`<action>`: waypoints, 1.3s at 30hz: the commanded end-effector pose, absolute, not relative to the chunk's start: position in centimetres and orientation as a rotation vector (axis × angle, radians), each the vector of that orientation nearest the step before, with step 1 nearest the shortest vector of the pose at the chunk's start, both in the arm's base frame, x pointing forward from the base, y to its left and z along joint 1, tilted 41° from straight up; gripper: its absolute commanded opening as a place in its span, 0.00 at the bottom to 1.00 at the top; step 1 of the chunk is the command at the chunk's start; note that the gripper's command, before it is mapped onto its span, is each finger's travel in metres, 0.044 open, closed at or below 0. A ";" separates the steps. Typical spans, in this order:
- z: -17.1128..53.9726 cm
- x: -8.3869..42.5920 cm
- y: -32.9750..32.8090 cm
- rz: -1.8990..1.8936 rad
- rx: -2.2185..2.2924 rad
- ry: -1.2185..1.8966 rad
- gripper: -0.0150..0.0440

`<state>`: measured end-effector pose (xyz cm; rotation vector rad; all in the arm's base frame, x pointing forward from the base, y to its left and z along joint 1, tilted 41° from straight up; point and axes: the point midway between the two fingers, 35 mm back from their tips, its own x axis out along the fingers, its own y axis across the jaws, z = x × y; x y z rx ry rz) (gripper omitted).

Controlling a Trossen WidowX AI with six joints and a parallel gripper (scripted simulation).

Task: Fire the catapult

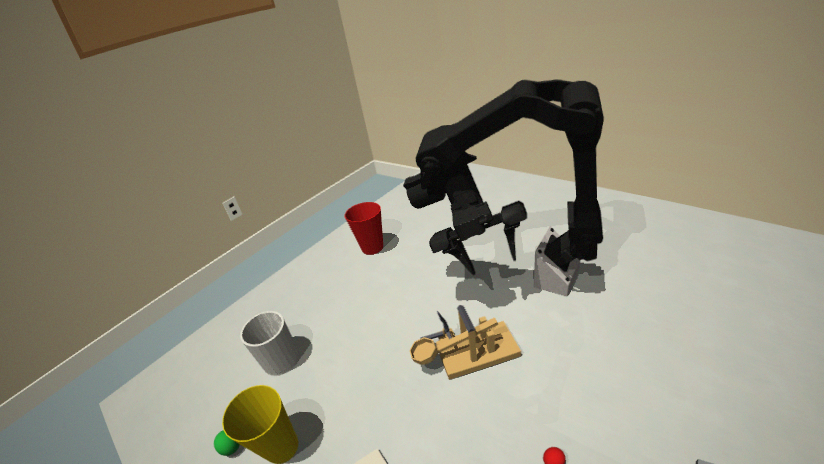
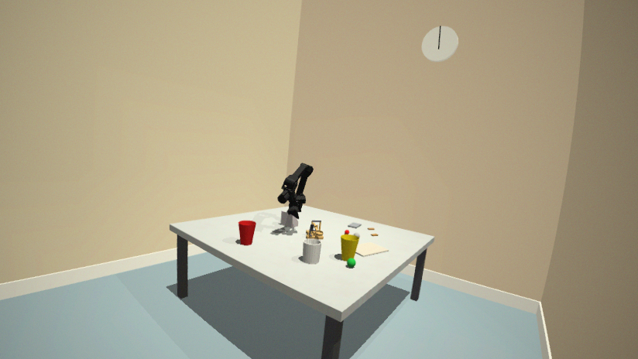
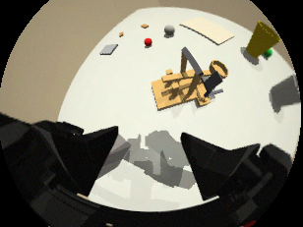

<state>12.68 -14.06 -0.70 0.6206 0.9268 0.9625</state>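
Top cam sits fairly close, looking down at a slant: arm [image 1: 521,106] [image 2: 298,178] around 1 o'clock, catapult [image 1: 481,348] [image 2: 315,234] [image 3: 179,89] near 5. The exterior one is way further back, facing a room corner, whole table [image 1: 663,368] [image 2: 267,263] [image 3: 118,87] toward 6. Wrist cam's right up close, looking out past the fingers at 8 and 4. Top and wrist both share the catapult and yellow cup [image 1: 262,423] [image 2: 348,247] [image 3: 262,40].
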 end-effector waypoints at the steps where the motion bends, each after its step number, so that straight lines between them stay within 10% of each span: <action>1: -0.7 12.7 -14.1 0.960 0.623 0.932 0.98; 39: 4.1 23.0 -12.5 -0.028 1.159 1.615 1.00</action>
